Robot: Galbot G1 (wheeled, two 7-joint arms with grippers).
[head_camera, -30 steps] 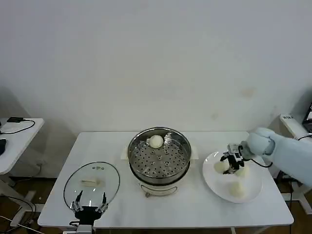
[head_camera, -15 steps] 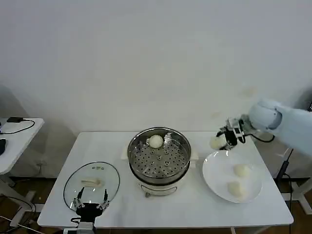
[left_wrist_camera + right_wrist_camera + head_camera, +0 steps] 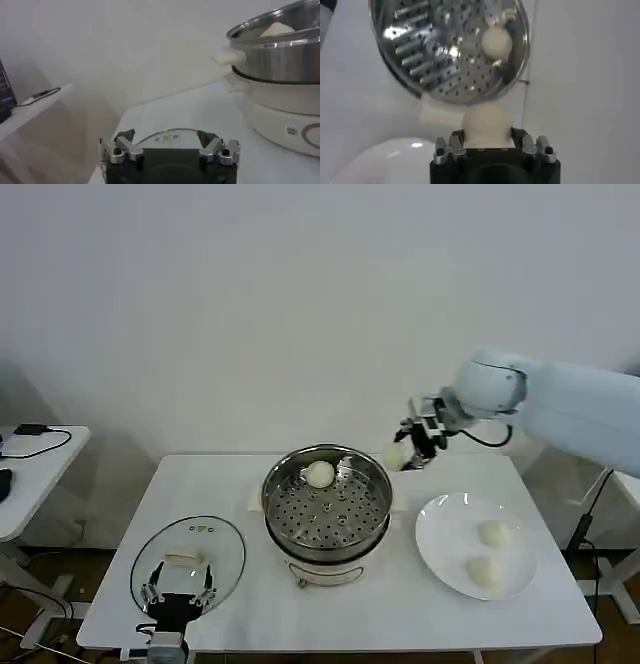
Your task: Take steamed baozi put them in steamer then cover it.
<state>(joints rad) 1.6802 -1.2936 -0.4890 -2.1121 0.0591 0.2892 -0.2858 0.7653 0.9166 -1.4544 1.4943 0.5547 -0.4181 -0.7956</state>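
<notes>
My right gripper (image 3: 408, 454) is in the air just right of the steamer (image 3: 327, 506) rim, shut on a pale baozi (image 3: 397, 455); the same baozi (image 3: 487, 125) sits between its fingers in the right wrist view. One baozi (image 3: 320, 474) lies on the perforated tray at the steamer's back, also seen as a baozi (image 3: 496, 41) from the right wrist. Two more baozi (image 3: 493, 533) (image 3: 486, 572) rest on the white plate (image 3: 445, 546). My left gripper (image 3: 176, 599) hovers open at the near edge of the glass lid (image 3: 190, 562), nothing between its fingers (image 3: 125, 145).
The lid lies flat on the white table (image 3: 410, 609) at front left. The plate sits right of the steamer. A side table (image 3: 30, 464) with cables stands off to the left. A plain wall is behind.
My right gripper lifted a baozi off the plate and carried it up and left, from above the plate to beside the steamer's right rim. The left gripper stayed by the lid.
</notes>
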